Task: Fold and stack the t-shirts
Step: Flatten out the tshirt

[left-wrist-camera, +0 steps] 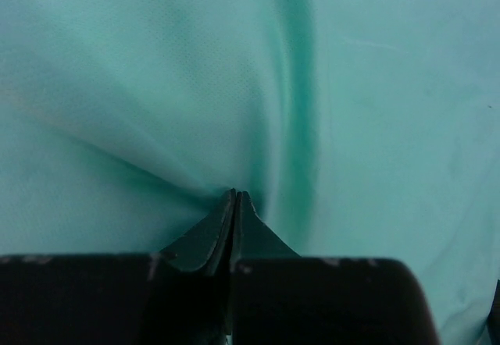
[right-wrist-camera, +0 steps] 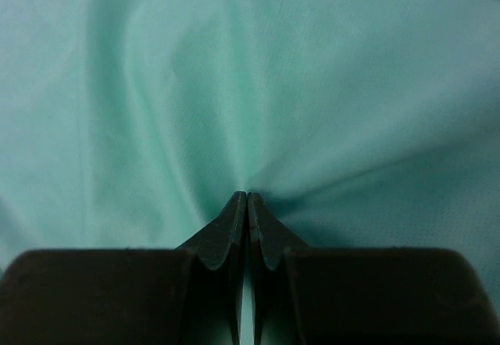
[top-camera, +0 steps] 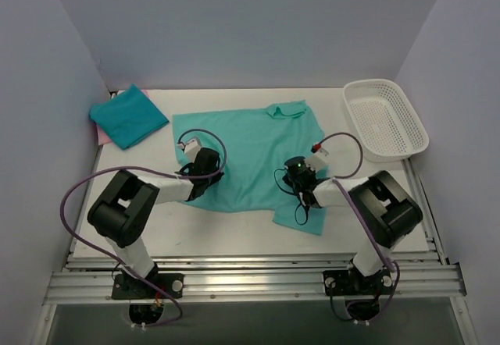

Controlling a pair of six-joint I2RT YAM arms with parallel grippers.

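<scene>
My left pincer [left-wrist-camera: 237, 194] and right pincer [right-wrist-camera: 247, 195] are both pressed together, each pinching a fold of the teal cloth t-shirt [top-camera: 250, 138] spread on the white table [top-camera: 234, 240].

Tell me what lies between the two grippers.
Only the spread teal t-shirt, bare cloth with nothing on it, as the top view shows. The left gripper and right gripper each pinch it.
</scene>
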